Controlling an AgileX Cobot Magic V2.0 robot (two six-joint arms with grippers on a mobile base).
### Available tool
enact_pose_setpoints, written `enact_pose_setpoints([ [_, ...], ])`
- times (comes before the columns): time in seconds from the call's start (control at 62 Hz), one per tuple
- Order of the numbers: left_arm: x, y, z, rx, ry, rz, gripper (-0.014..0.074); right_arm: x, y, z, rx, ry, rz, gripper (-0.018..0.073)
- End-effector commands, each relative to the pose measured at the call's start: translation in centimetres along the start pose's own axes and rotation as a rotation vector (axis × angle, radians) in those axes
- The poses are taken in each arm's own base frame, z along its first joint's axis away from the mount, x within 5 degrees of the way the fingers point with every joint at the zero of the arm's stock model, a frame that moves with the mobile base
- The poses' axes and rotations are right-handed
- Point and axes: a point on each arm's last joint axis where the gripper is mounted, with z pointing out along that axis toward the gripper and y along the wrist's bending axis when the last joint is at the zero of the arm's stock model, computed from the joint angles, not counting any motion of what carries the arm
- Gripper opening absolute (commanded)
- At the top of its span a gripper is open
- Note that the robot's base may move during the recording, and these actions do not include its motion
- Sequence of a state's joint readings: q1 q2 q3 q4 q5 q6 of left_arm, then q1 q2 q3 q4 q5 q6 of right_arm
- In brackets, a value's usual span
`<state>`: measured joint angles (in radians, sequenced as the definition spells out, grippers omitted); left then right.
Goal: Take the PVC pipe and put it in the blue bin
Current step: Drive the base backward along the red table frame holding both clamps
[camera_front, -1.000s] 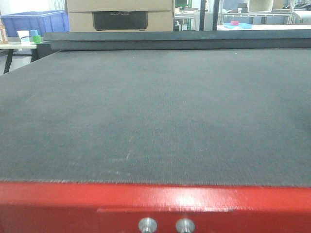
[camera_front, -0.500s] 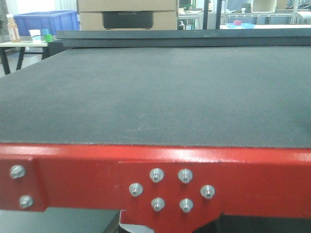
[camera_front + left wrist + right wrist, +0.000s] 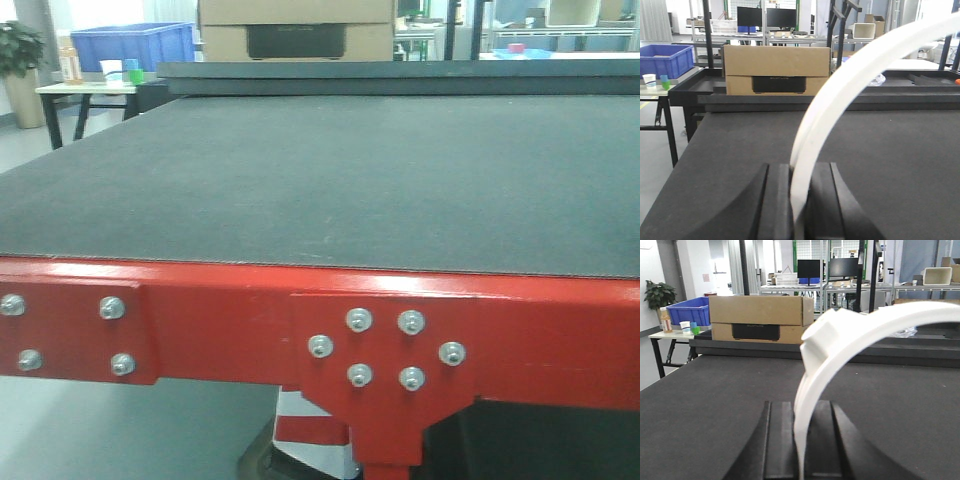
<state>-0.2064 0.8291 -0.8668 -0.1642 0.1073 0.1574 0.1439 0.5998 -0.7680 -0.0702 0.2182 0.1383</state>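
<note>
so, right pincer: it is clamping narrow on the pvc pipe, its two black fingers pressing the piece from either side.
pvc pipe: it is rising from between the right pincer's fingers and curving up and away to the pincer's right, showing a flat raised tab just above the pincer.
left pincer: it is closing narrow on a white arc strip, with both black fingers touching it.
white arc strip: it is standing up out of the left pincer and sweeping up to that pincer's right, running out of the top corner of the view.
blue bin: it is sitting well ahead of both pincers and off to their left, on a side table beside the mat, well apart from the pipe.
dark mat: it is stretching out below and ahead of both pincers.
cardboard box: it is standing at the far edge of the mat, ahead of the pincers.
red frame: it is carrying the mat's near edge, with silver bolts showing on it.
</note>
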Motion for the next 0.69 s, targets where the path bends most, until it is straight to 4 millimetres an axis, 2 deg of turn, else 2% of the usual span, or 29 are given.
enact_pose_setpoints([
  [0.0, -0.45, -0.04, -0.17, 0.001, -0.037, -0.005, -0.0111, -0.22, -0.05, -0.09, 0.004, -0.027, -0.017, -0.016],
  [0.677, -0.45, -0.04, -0.17, 0.001, -0.037, -0.005, -0.0111, -0.22, -0.05, -0.09, 0.004, -0.027, -0.017, -0.016],
])
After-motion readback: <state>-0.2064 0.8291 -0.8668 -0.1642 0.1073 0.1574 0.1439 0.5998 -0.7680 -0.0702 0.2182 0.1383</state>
